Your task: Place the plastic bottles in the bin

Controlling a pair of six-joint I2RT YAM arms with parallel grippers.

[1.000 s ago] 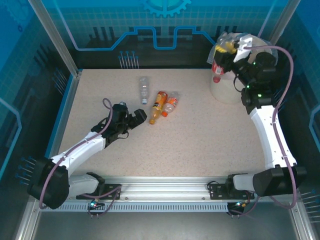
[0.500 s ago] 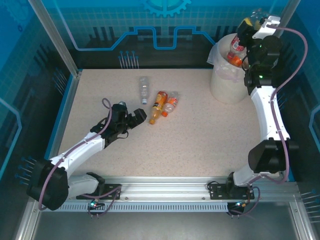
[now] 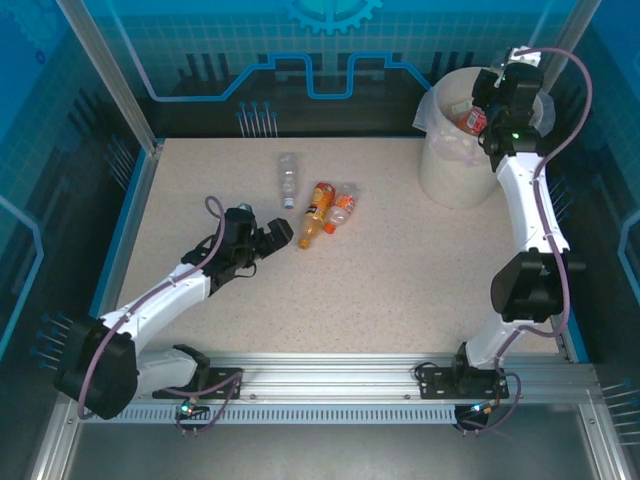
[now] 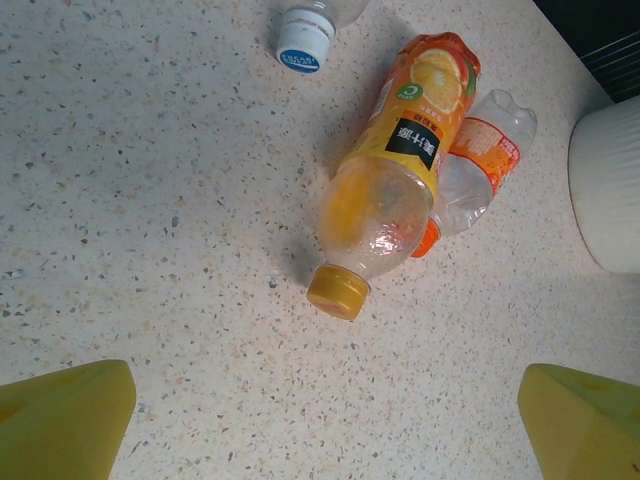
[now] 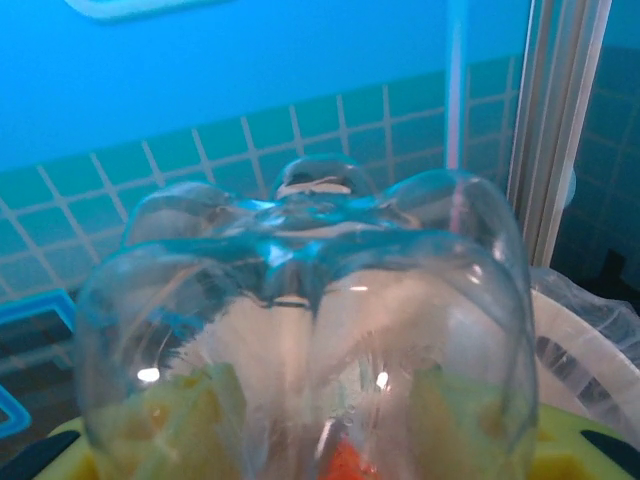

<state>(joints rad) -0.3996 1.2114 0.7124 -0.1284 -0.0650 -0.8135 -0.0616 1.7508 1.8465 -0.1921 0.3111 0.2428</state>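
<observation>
Right end effector (image 3: 484, 104) clamped on a red-label bottle (image 3: 469, 119), base facing its wrist cam, hanging over the bin (image 3: 445, 178) mouth, prob. so a release drops it straight in. Left end effector (image 3: 276, 234) jaws wide apart, low over tabletop (image 3: 400, 280). Orange bottle (image 3: 316, 212) lies just ahead of it, clear bottle (image 3: 342, 207) touching that, blue-cap bottle (image 3: 288, 178) beyond. Looks staged for next pick.

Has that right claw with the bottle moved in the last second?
Yes. The right claw swung rightward, from the bin's left rim to above its opening, bottle still gripped.
</observation>
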